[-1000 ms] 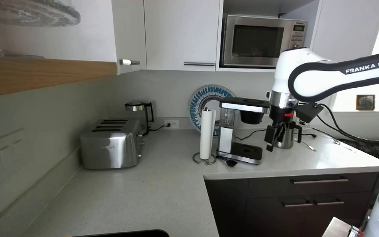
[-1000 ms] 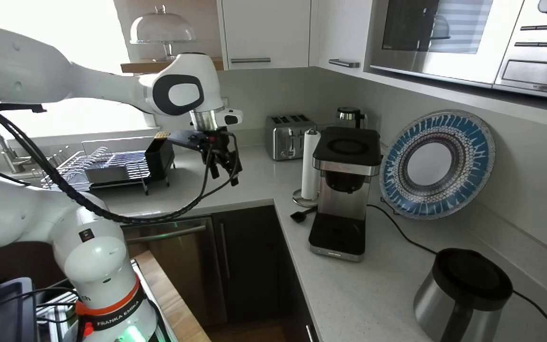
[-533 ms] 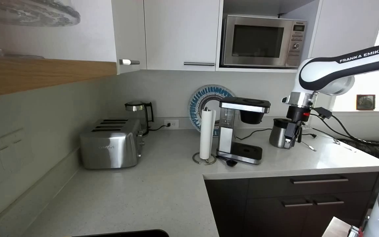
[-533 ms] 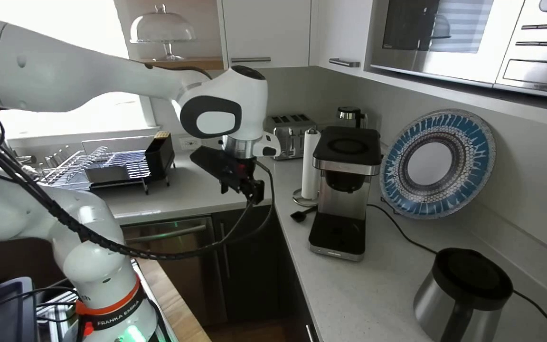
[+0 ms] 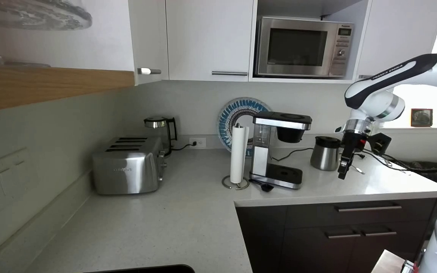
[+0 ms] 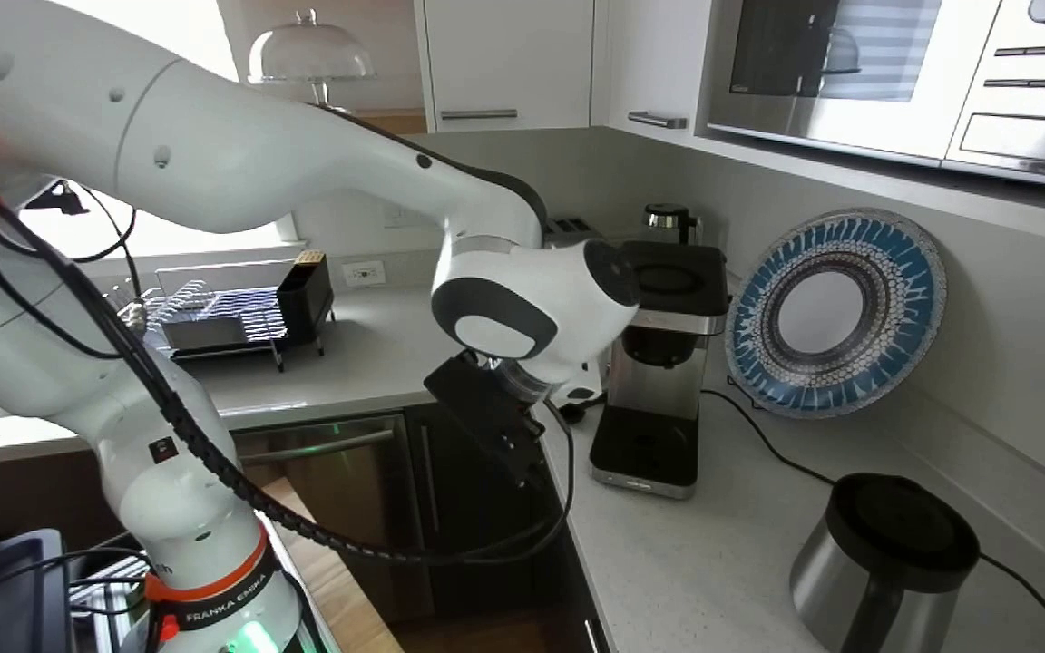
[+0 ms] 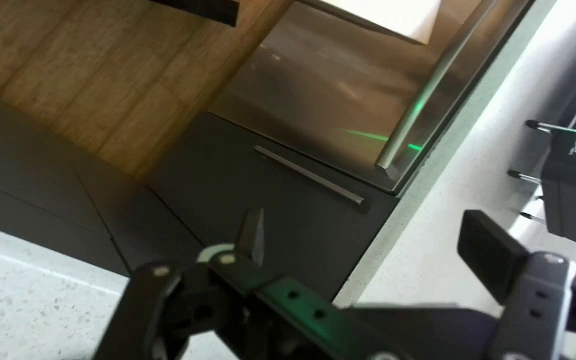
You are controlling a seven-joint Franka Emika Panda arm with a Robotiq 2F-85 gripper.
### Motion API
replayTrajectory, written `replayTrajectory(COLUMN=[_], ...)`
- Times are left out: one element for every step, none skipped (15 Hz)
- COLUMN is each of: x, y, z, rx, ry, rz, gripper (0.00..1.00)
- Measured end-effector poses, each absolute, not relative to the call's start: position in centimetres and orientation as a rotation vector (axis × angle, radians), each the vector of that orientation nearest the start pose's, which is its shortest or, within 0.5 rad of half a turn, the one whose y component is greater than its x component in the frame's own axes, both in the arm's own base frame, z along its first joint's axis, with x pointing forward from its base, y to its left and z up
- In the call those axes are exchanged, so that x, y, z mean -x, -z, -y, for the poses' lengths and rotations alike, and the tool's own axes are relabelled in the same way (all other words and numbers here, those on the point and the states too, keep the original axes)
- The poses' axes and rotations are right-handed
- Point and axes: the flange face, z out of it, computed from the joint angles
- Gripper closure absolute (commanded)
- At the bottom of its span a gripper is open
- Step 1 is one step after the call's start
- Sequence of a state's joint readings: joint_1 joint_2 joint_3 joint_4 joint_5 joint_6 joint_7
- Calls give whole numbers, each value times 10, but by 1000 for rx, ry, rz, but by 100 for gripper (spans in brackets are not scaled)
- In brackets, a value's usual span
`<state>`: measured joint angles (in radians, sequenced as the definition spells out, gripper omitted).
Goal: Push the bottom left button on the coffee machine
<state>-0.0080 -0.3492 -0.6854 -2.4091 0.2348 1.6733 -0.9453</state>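
The coffee machine (image 5: 259,159) is black and silver. It stands on the counter with its black base tray in front, and also shows in an exterior view (image 6: 645,444). No single button can be made out on it. My gripper (image 5: 342,175) hangs in the air to its right in that view, tilted downward. In an exterior view the arm's wrist covers part of the machine's left side. In the wrist view my gripper (image 7: 363,245) is open, with nothing between its fingers. The coffee machine is out of the wrist view.
A steel jug (image 5: 324,154) stands beside the machine, behind my gripper. A paper roll (image 5: 238,155) stands on the machine's other side. A patterned plate (image 6: 917,272) leans on the wall. The microwave (image 5: 298,47) hangs above. Dark cabinet fronts (image 7: 288,230) and the counter edge (image 7: 398,230) lie below the gripper.
My gripper has swung away from beside the machine, past the steel jug, to the right in one view. The arm has come nearer and lower in the other exterior view. The machine has not moved.
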Motion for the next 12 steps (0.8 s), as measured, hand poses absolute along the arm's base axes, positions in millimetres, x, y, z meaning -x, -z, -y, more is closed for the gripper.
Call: replayTrajectory(x=[-318, -319, -321, -323, -326, -329, -331, -333, -334, -334, -334, -334], y=[-388, -381, -375, -369, -364, -362, -360, -360, -360, -360, -360, -360], z=[246, 256, 266, 275, 280, 283, 283, 283, 282, 282, 282, 282], rx=[2439, 2396, 2363, 2348, 2342, 2342, 2342, 2343, 2343, 2342, 2342, 2342], ry=[-19, -22, -20, -21, -30, -41, -49, -52, -53, -53, -52, -52], rz=[299, 276, 242, 218, 206, 203, 201, 202, 204, 204, 204, 204], gripper=[0, 0, 0, 0, 0, 0, 0, 0, 0, 0, 0, 0])
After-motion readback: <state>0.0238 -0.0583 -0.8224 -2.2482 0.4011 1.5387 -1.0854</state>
